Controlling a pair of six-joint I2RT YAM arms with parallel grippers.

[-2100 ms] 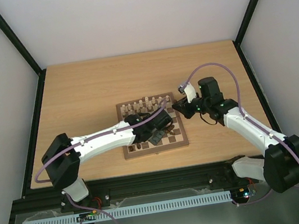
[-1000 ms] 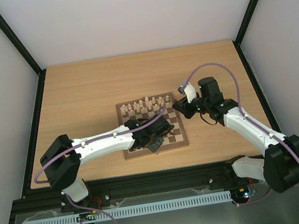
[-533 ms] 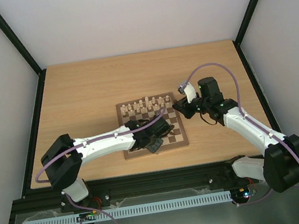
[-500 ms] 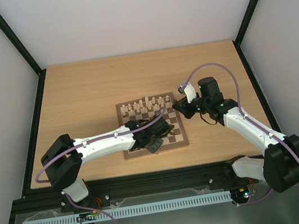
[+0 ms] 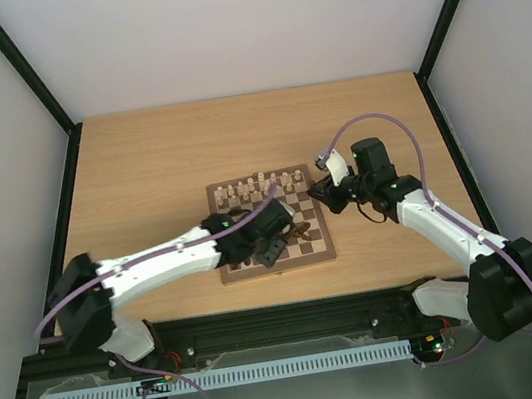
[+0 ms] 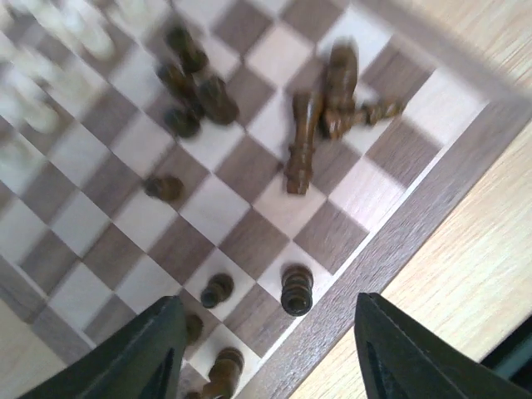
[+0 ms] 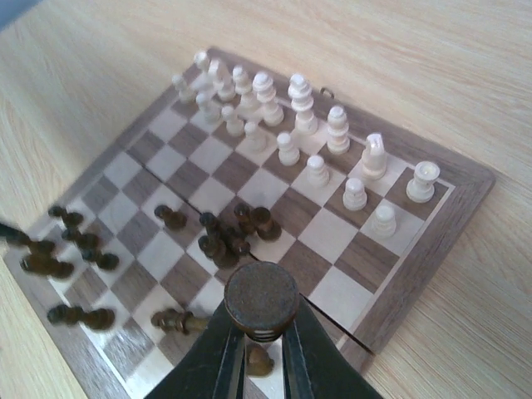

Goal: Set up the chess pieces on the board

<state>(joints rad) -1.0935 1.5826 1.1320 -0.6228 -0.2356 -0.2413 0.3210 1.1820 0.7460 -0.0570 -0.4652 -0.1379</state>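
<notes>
Left gripper (image 6: 274, 332) gapes wide, empty; my right gripper (image 7: 262, 332) pinches a dark brown turned wooden chess piece (image 7: 262, 299).
I see the brown-and-cream checkered wooden board (image 7: 422, 258) beneath both, cream pieces (image 7: 301, 100) standing beyond the right gripper.

- A robotics lab test cell.
- White panels (image 5: 238, 22) and black frame posts (image 5: 21, 68) box in the wooden table (image 5: 140, 169).
- Cabled robot arms (image 5: 155, 263) bolted along the table's near edge.

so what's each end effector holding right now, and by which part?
Right end effector: a dark chess piece, pinched on its ribbed stem just under the round end facing the camera. Left end effector: open above the board, holding nothing.
</notes>
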